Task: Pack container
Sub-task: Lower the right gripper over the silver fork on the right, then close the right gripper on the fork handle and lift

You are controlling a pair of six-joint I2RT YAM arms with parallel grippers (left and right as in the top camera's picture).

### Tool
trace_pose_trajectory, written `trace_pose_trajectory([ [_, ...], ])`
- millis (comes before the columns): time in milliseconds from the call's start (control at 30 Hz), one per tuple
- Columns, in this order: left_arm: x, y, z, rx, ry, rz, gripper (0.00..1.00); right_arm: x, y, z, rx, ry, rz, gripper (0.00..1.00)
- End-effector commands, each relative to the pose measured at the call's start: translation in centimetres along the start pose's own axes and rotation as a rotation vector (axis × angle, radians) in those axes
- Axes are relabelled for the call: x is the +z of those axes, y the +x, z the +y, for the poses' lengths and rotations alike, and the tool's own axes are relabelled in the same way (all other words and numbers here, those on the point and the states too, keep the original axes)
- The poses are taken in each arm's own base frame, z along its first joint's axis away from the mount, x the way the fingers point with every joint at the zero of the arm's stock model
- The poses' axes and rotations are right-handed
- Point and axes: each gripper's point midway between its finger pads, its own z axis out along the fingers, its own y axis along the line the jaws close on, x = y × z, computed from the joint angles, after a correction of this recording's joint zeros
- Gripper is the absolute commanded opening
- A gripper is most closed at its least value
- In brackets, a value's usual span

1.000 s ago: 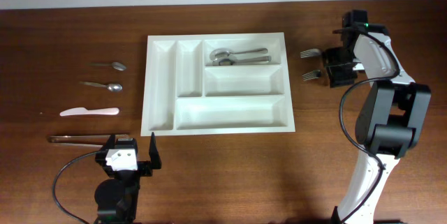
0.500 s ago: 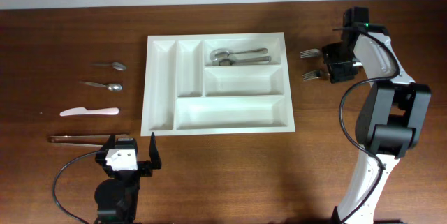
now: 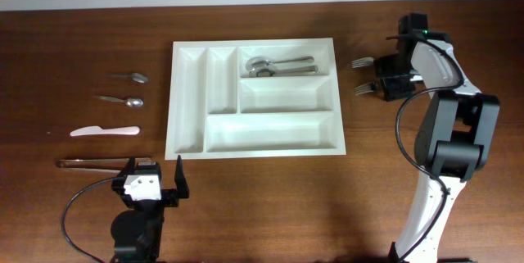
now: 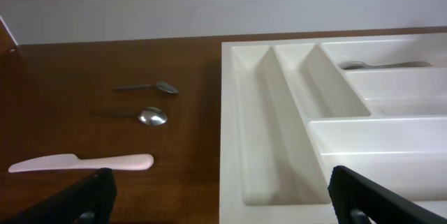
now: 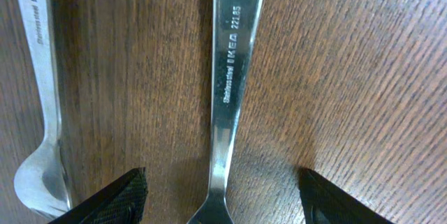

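The white five-compartment container [image 3: 188, 99] lies mid-table; it also shows in the left wrist view [image 4: 234, 126]. Its top right compartment holds large spoons [image 3: 278, 67]. Two forks [image 3: 363, 62] [image 3: 364, 89] lie right of it. My right gripper [image 3: 390, 80] is low over their handles, open. In the right wrist view its fingers [image 5: 223, 196] straddle one fork handle [image 5: 229, 77], with the other handle [image 5: 40, 77] to the left. My left gripper [image 3: 155, 186] is open and empty near the front edge, by the container's front left corner.
Left of the container lie two small spoons [image 3: 133, 76] [image 3: 129, 101], a pink knife [image 3: 105, 131] and metal tongs [image 3: 94, 163]. The left wrist view also shows the spoons [image 4: 150, 88] [image 4: 150, 117] and the knife [image 4: 84, 162].
My right gripper has shifted slightly back and left over the fork handles. The left arm has not moved.
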Motion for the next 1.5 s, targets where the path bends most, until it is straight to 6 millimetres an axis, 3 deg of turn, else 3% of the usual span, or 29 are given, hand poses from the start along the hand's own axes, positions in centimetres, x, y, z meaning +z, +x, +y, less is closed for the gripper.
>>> trace_pose_trajectory([
  [0, 0.0, 0.0, -0.2, 0.012, 0.014, 0.0, 0.99, 2.5, 0.4, -1.7, -0.009, 0.064, 0.027, 0.68],
  [33, 0.0, 0.0, -0.2, 0.012, 0.014, 0.0, 0.99, 2.5, 0.4, -1.7, -0.008, 0.064, 0.028, 0.62],
  [100, 0.0, 0.0, -0.2, 0.012, 0.014, 0.0, 0.99, 2.5, 0.4, -1.7, -0.011, 0.065, 0.029, 0.36],
  [167, 0.0, 0.0, -0.2, 0.012, 0.014, 0.0, 0.99, 2.5, 0.5, -1.7, -0.036, 0.063, 0.034, 0.19],
  [367, 0.0, 0.0, -0.2, 0.012, 0.014, 0.0, 0.99, 2.4, 0.7, -1.8, -0.06, 0.067, 0.046, 0.04],
  [900, 0.0, 0.0, -0.2, 0.012, 0.014, 0.0, 0.99, 2.0, 1.5, -2.4, -0.134, 0.086, 0.093, 0.04],
  [1200, 0.0, 0.0, -0.2, 0.012, 0.014, 0.0, 0.99, -1.9, 0.9, 1.3, -0.265, -0.041, 0.061, 0.04],
  [1467, 0.0, 0.0, -0.2, 0.012, 0.014, 0.0, 0.99, -5.0, 0.5, 3.3, -0.315, -0.097, 0.03, 0.04],
])
